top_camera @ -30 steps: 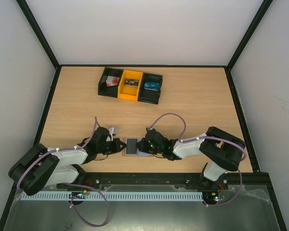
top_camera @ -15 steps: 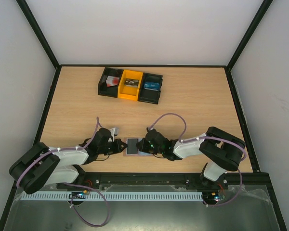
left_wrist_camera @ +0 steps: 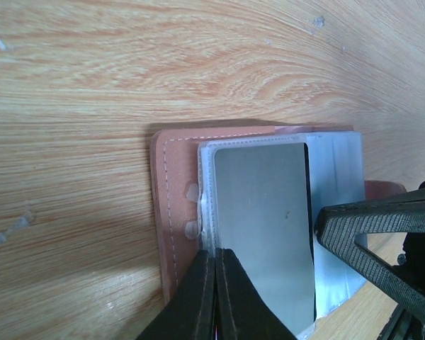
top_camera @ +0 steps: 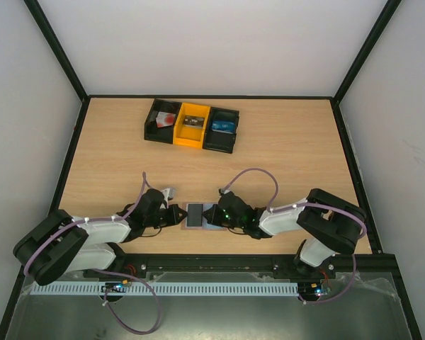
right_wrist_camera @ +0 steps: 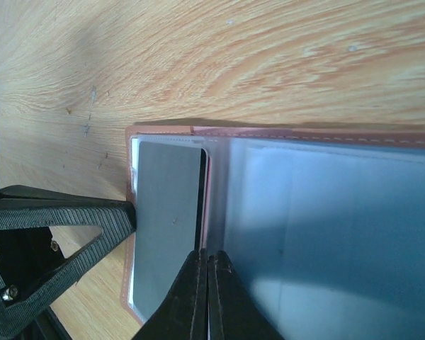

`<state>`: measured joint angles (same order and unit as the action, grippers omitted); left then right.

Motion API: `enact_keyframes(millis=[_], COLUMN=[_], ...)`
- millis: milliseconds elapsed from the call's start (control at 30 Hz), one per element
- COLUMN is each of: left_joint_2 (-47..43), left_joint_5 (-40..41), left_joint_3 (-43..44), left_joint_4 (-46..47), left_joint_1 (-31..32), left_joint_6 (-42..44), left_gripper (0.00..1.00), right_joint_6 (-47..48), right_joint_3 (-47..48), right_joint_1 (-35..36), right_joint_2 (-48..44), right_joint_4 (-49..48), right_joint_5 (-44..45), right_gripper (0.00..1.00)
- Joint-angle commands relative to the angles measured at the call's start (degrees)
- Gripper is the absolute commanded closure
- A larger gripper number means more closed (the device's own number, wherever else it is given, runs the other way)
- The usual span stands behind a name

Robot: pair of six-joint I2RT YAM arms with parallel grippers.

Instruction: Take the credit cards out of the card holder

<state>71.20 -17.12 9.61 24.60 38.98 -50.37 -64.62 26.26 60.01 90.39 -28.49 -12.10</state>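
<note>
Card holder lies open between both grippers. Left gripper and right gripper are closed, tips resting on it.

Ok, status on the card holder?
Left fingers shut on holder edge. Right fingers shut at its middle. Grey card in sleeve, not out. Nothing in the way.

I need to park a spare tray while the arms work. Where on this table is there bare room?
Bare wood runs between the three bins and the card holder, widest right of the bins toward the far right corner of the table. Crowded: the near centre, where the left gripper and right gripper meet at the card holder.
</note>
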Motion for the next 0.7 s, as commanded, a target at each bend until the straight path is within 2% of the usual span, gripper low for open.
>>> enact_keyframes(millis=[0,200,400,600,667], left_joint_2=[1.5,0.0,-1.8,2.2,3.9], left_joint_5=[4.0,3.9,3.0,3.3,3.3], left_joint_3=[0.0,0.4,1.0,-0.4,-0.3], left_joint_4=[-5.0,-5.5,-5.5,-3.1,-2.3], left_joint_1=[0.2,0.2,0.3,0.7,1.4], left_joint_6=[0.9,0.0,-0.6,-0.9,-1.3], left_gripper=[0.97,0.97,0.97,0.97,0.97], right_joint_6=[1.1,0.9,-0.5,-0.4,0.0], right_joint_3=[-1.8,-2.0,-1.4,-0.8,-0.2], right_joint_1=[-1.0,-1.2,-1.2,-1.2,-1.3], right_joint_2=[-2.2,-2.4,-0.2,2.0,3.0], right_joint_4=[-1.6,-3.2,-5.4,-6.0,-5.1], right_joint_5=[0.6,-1.1,-2.7,-2.8,-2.7], right_gripper=[0.98,0.98,0.83,0.82,0.85])
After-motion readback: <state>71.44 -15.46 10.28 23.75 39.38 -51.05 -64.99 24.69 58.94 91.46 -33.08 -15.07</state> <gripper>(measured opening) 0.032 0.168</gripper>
